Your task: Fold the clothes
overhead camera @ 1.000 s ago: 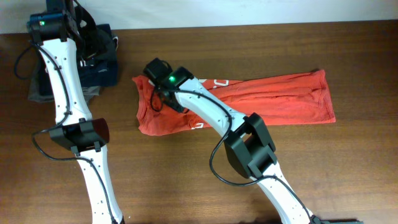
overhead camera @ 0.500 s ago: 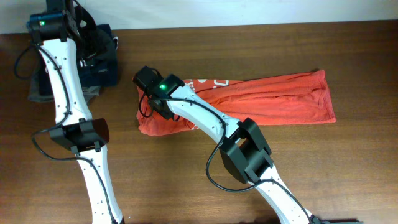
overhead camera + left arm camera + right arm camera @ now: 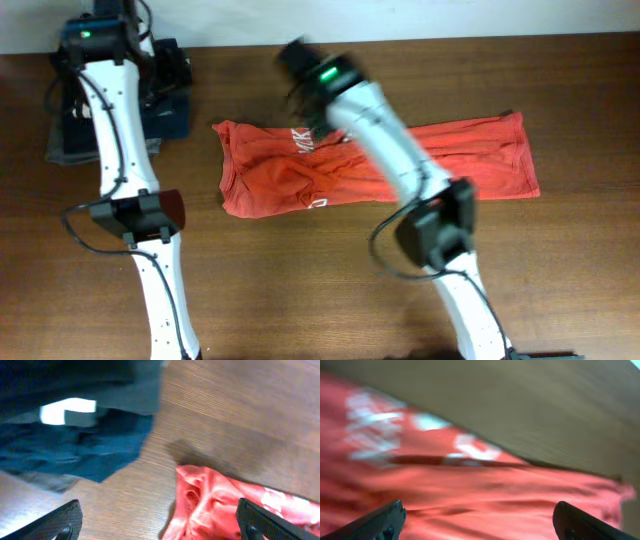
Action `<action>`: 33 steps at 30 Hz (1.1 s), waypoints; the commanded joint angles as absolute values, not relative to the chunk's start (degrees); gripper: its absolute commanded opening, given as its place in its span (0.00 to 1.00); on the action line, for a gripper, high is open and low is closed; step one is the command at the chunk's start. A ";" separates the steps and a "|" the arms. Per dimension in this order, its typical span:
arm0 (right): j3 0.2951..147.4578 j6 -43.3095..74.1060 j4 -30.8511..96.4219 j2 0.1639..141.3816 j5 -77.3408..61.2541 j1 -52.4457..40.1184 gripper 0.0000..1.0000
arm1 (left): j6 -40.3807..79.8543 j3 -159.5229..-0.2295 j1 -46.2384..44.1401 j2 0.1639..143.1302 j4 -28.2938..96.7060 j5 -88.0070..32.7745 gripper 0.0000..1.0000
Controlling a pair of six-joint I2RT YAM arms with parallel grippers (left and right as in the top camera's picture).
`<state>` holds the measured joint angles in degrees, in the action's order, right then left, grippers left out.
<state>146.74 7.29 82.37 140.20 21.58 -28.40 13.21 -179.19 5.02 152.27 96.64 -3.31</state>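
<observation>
The right claw (image 3: 481,524) is spread wide: in its wrist view the two fingertips (image 3: 382,521) sit at the lower left and lower right corners of the frame, with nothing pinched between them. Beneath it, blurred, lies the orange-red T-shirt (image 3: 470,492), filling the lower half of that view, with white print (image 3: 375,425) at the upper left and bare brown bench (image 3: 520,405) across the top. From overhead this claw is a dark smear at the upper middle of the frame, by the shirt's upper edge; whether it touches the cloth cannot be told. The right arm (image 3: 400,160) runs from there down across the shirt to the lower right of the frame

The left claw (image 3: 161,522) is likewise spread, its fingertips (image 3: 65,520) at the two lower corners of its wrist view, and it grips nothing. Below it, right of centre at the bottom, shows a rumpled end of the T-shirt. At the upper left lie a navy garment (image 3: 75,455) and a grey garment (image 3: 140,385), with a white patch (image 3: 67,411) among them; bare bench separates them from the shirt

Overhead, the T-shirt lies as a long band across the middle of the bench, bunched and creased at its left end, flatter towards its right end. The dark garments sit at the upper left of the frame, beside the left arm (image 3: 115,130)
</observation>
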 commanded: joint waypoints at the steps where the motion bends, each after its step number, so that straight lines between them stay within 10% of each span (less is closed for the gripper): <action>1: 151.06 6.70 89.32 136.94 11.07 -16.71 0.99 | 9.45 -178.95 1.98 151.72 96.71 -4.75 0.98; 17: 141.34 -19.49 91.88 137.36 -18.59 24.08 0.99 | 9.50 -178.95 -1.39 151.81 96.71 -4.75 0.99; 33: 120.03 -27.03 74.04 137.43 -26.85 32.42 0.99 | 9.52 -178.95 -1.41 151.81 96.71 -4.75 0.99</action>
<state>123.02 -25.69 75.81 138.30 -24.51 33.17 10.24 -179.19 -1.39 152.27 96.66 -4.32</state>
